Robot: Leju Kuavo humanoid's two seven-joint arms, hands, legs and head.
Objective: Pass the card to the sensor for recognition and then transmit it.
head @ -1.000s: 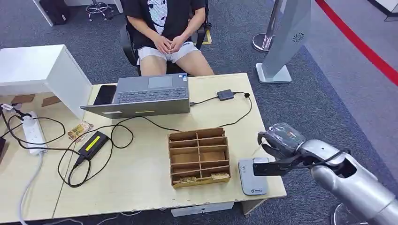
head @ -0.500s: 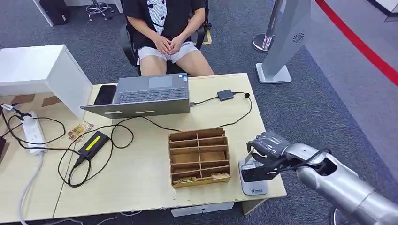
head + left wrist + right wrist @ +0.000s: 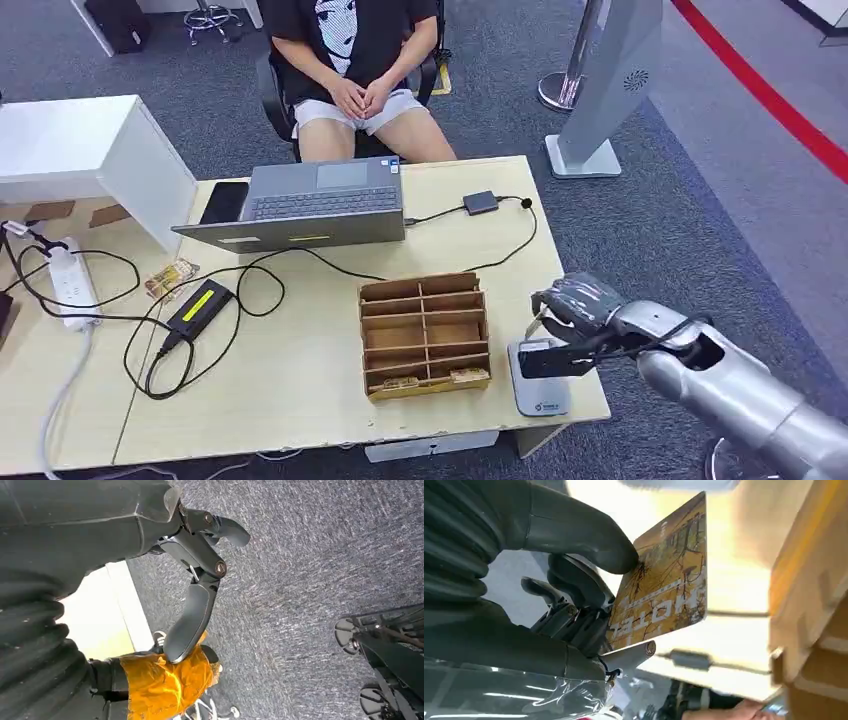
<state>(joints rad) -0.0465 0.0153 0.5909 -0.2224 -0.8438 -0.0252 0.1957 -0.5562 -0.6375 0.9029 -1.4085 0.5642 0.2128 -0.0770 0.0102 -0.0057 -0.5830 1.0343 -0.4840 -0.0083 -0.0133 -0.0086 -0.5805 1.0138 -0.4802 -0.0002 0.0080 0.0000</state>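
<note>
We see one card (image 3: 664, 575), pinched by our right hand (image 3: 572, 312) just above the one grey sensor (image 3: 537, 381) at the table's (image 3: 300, 380) right edge. Left hand (image 3: 195, 580) hangs over carpet, fingers apart, holding nothing. One wooden organizer (image 3: 424, 335), one laptop (image 3: 300, 205).

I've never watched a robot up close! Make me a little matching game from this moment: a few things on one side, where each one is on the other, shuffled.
Things:
1. yellow hotel card
2. grey flat card sensor
3. brown wooden divided box
4. grey open laptop

Places:
A. far side of the table, in front of the seated person
B. pinched in the robot's right hand
C. middle of the table, left of the sensor
D. near right corner of the table, under the held card

Pairs: 1-B, 2-D, 3-C, 4-A
</note>
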